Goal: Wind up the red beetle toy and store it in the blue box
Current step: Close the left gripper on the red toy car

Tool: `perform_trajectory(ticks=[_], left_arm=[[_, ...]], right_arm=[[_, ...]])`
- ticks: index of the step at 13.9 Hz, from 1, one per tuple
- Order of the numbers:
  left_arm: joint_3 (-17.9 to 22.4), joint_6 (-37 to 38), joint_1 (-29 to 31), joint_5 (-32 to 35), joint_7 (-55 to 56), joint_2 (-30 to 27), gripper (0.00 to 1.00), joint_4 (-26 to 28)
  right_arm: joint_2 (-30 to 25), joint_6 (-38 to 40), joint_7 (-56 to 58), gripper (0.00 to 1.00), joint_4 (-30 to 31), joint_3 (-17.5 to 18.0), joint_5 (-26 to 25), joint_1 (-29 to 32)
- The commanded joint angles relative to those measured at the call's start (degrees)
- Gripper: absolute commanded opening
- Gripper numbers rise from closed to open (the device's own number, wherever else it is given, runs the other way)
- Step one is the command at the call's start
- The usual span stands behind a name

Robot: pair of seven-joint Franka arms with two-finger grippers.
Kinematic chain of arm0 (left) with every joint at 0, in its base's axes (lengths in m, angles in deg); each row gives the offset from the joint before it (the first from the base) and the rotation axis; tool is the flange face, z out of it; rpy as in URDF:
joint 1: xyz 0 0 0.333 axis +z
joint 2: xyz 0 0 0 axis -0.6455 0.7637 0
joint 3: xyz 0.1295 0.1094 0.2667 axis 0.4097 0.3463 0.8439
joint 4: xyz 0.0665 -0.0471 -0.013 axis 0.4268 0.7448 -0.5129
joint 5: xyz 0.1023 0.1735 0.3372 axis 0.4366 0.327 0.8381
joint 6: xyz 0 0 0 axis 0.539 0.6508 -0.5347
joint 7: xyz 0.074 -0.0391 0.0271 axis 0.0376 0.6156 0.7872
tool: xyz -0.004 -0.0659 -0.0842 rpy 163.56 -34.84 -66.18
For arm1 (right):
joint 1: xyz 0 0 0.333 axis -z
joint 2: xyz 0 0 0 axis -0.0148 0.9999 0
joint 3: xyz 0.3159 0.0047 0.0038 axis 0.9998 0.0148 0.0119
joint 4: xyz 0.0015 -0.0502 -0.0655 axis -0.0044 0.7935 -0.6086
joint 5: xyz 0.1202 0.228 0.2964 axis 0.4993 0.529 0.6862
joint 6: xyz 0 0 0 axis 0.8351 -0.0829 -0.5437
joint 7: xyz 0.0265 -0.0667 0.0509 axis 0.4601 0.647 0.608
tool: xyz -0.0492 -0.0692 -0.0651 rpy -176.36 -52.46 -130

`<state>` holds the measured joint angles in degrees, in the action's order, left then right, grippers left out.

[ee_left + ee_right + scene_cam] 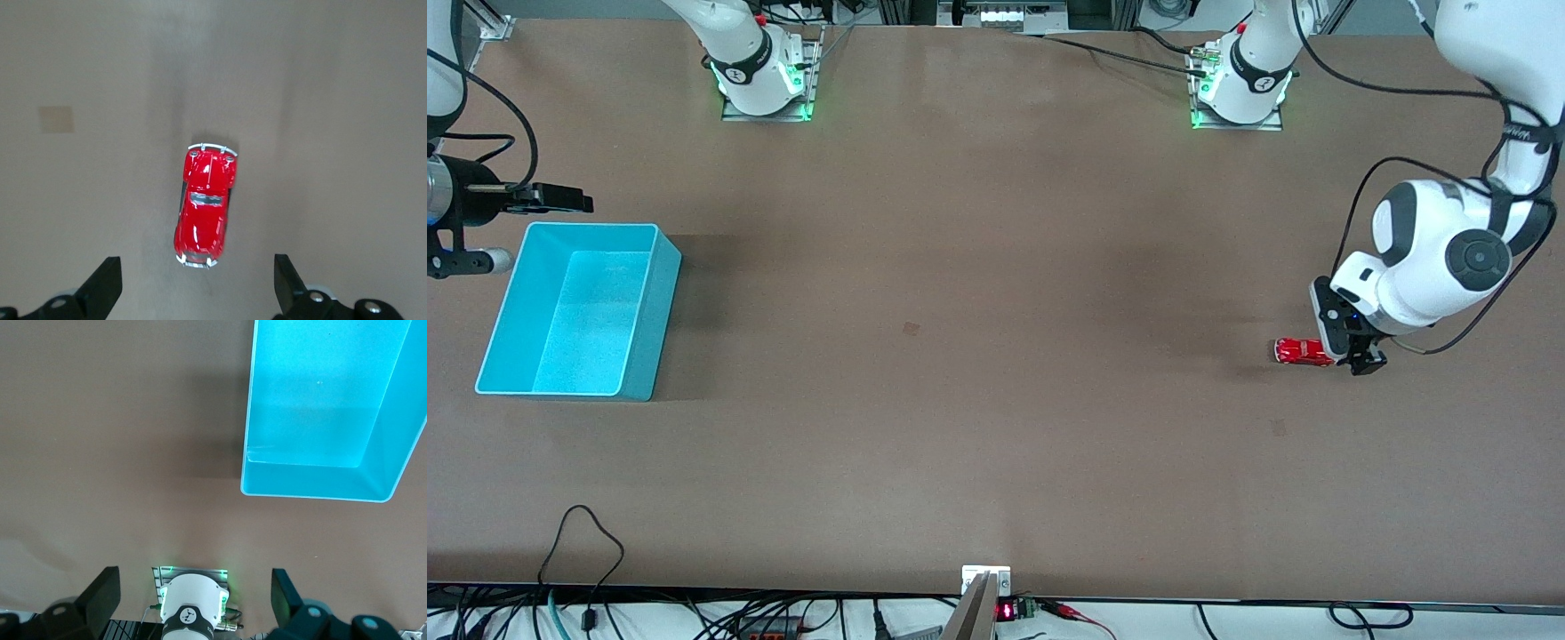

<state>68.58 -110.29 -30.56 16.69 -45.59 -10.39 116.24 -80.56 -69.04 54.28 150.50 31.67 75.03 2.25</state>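
Note:
The red beetle toy (1302, 351) stands on the bare table near the left arm's end. In the left wrist view the toy (203, 210) lies just ahead of the fingertips, not between them. My left gripper (1359, 356) is open and empty, low over the table beside the toy, its black fingers (103, 288) spread wide. The blue box (660, 307) stands empty at the right arm's end of the table. My right gripper (574, 199) is open and empty, held in the air by the box's rim nearest the robot bases. The box (313, 495) also shows in the right wrist view.
The two arm bases (763, 76) (1245, 84) stand along the table's edge nearest the robots. Cables and a small device (985, 587) lie at the edge nearest the front camera. A small dark mark (911, 328) is on the brown table top.

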Motion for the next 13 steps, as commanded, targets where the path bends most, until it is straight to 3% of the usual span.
perform_trajectory(ticks=[1, 3, 4, 5, 9, 11, 13], left_arm=[[-0.30, -2.99, 0.90, 1.03, -2.91, 3.24, 1.00, -0.47], [-0.30, -5.27, 0.99, 1.03, -3.00, 4.57, 1.00, -0.30], [-0.30, -5.63, 1.25, 1.03, -3.09, 5.09, 0.94, -0.12], [-0.30, -5.63, 1.25, 1.03, -3.09, 5.27, 0.84, -0.12], [-0.38, -5.54, 1.08, 1.03, -3.26, 5.89, 0.26, -0.30], [-0.38, -5.54, 0.99, 1.03, -3.26, 5.89, 0.18, -0.30], [-0.38, -5.54, 0.99, 1.03, -3.26, 5.89, 0.17, -0.30]], right_arm=[[-0.05, 0.99, 0.09, 1.00, -0.90, 0.46, -0.54, 0.09], [-0.05, 1.08, 0.09, 1.00, -0.81, 0.46, -0.54, 0.17], [-0.05, 0.99, 0.35, 1.00, -0.90, 0.46, -0.54, 0.35], [-0.05, 0.99, 0.53, 1.00, -0.90, 0.46, -0.54, 0.35], [-0.05, 0.99, 0.79, 1.00, -0.90, 0.46, -0.54, 0.09], [-0.05, 0.99, 0.70, 1.00, -0.98, 0.46, -0.54, 0.00], [-0.05, 0.82, 0.79, 1.00, -0.99, 0.46, -0.63, 0.00]])
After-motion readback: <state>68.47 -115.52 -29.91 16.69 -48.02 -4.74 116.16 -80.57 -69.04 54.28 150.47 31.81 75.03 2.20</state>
